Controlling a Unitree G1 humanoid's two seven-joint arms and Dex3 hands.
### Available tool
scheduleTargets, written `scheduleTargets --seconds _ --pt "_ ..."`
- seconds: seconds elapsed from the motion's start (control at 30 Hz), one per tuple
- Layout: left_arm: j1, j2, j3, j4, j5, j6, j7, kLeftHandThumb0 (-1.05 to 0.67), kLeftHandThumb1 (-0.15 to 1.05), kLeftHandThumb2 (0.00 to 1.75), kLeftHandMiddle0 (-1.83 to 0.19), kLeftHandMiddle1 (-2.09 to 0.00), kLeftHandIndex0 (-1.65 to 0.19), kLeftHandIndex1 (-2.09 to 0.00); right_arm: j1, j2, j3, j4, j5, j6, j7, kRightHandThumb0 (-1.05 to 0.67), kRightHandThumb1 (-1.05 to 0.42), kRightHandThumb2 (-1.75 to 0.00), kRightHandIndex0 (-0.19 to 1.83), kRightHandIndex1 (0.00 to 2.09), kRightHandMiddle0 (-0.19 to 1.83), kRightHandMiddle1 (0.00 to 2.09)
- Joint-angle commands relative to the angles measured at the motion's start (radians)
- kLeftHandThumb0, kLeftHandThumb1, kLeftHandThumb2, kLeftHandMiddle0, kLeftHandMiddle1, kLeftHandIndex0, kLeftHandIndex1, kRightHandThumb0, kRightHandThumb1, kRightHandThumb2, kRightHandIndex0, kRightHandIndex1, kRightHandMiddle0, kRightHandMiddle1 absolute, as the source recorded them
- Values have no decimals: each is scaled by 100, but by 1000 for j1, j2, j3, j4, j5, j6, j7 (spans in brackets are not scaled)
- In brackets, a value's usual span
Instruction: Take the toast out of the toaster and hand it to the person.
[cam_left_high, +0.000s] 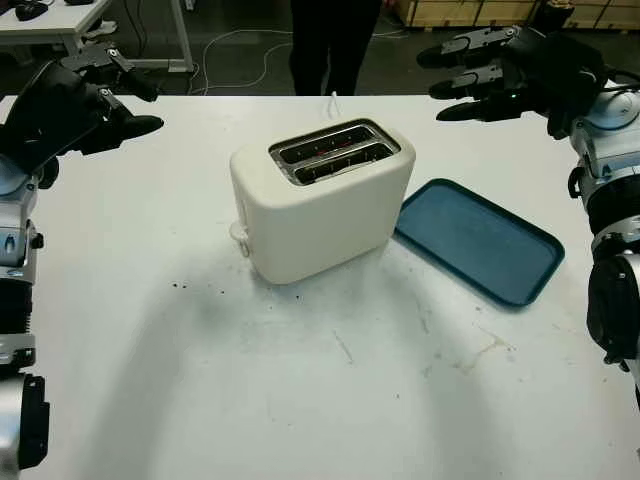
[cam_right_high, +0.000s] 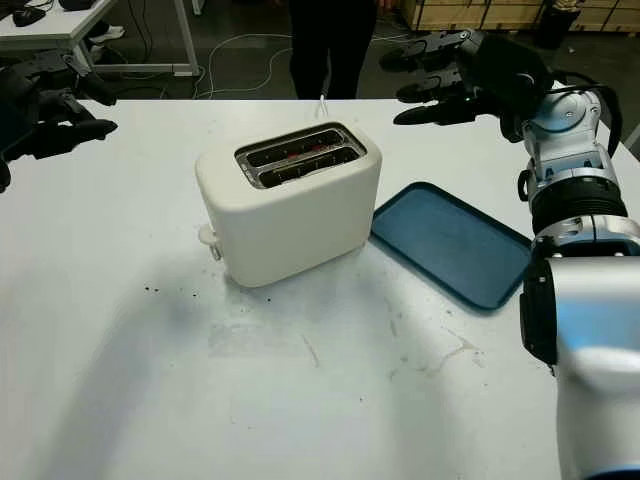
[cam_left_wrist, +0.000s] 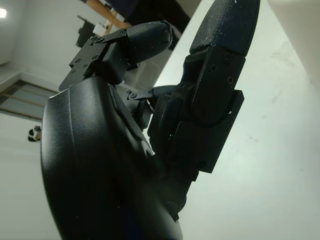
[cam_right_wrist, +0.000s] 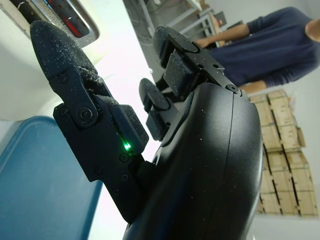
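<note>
Both hands raised, the toast not yet reached

Our mostly closed left hand (cam_left_high: 95, 95) and open right hand (cam_left_high: 500, 70) hover empty, well apart from the cream toaster (cam_left_high: 320, 200) beside the blue tray (cam_left_high: 480, 240). We cannot see toast in the slots (cam_left_high: 332, 153). We should come from above and pinch gently. The person (cam_right_wrist: 270, 45) waits behind the table (cam_left_high: 330, 400). No writing is readable.
</note>
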Motion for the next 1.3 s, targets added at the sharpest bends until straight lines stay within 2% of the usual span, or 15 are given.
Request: scheduleTargets --seconds 0.0,0.37,0.6,1.27 --pt "-5 -9 -10 -19 -2 15 -5 -105 89 0 -43 -154 -33 -146 7 6 -7 6 10 -12 2 -83 -70 -1 66 0 60 0" --pt "9 -34 0 -87 -12 81 3 -105 86 0 -38 -156 -30 -145 6 12 -16 8 18 8 9 -81 -67 0 67 1 61 1" --pt "30 -29 13 -116 -15 67 0 -105 88 1 -31 -157 -22 -146 19 17 -34 3 30 1 18 -82 -66 0 66 1 61 1" --pt "47 -32 34 -165 -20 94 0 -105 88 0 -31 -156 -23 -145 62 -8 -54 -50 52 19 24 -77 -68 0 66 2 60 0"
